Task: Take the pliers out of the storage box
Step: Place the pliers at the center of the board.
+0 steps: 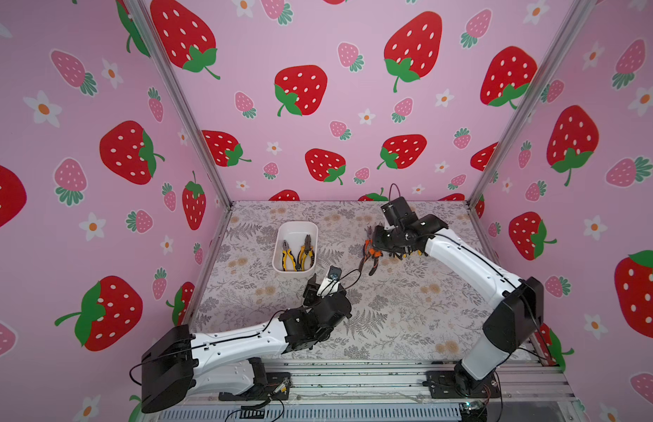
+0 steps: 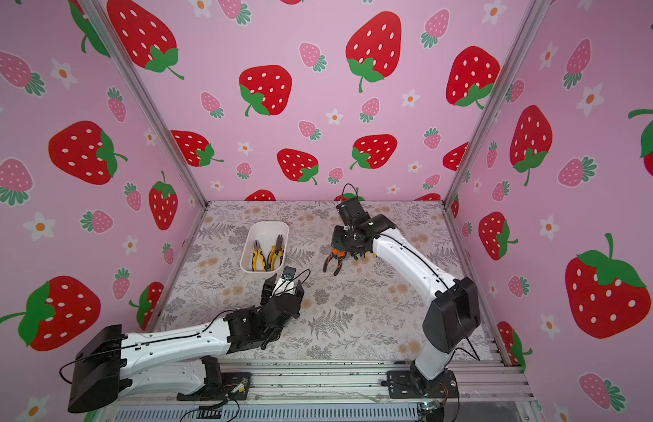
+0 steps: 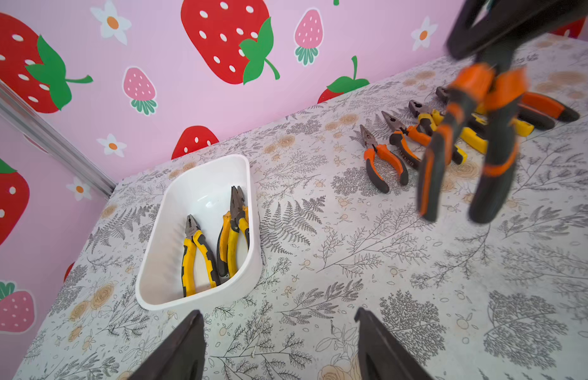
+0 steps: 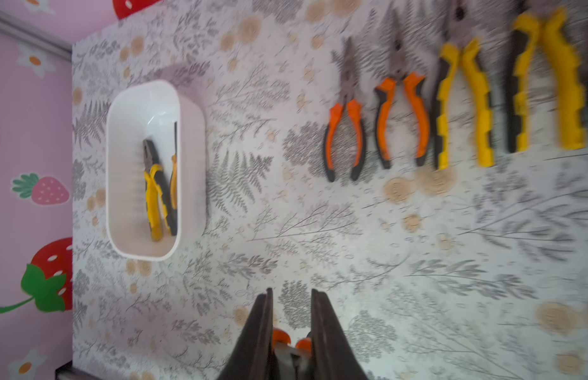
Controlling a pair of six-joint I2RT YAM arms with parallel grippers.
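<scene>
- Your right pincer [image 4: 291, 297] is pressed tight on the held pair [image 3: 467, 141], an orange-and-black one. It grips up by the pivot, and both handles hang down clear of the surface [image 3: 351, 263].
- As I read it, the step in hand is to lay that pair down with the row [image 4: 345, 131] of pliers already set out, well apart from the box [image 3: 203, 184].
- Aim for a bare patch just beside the end of the row that faces the box, not over the row itself. The hanging handles are close to the laid pairs and could knock them askew.
- Come down until the handle tips touch, lean the pair over so it lies flat, and only then spread the fingers. If you let go from height, it could bounce or roll.
- Lift straight up afterwards so no finger snags a handle.
- Your left pincer [image 3: 278, 312] is spread wide. It holds nothing and touches nothing, and it hovers over the surface just short of the box's near end.
- The box is not yet emptied. A yellow pair [image 3: 197, 260] lies along one side, and more yellow handles [image 3: 235, 237] lean against the other wall.
- Those handles may be one pair or two stacked; the views don't settle it.
- The lone yellow pair looks the easier reach for the left.
</scene>
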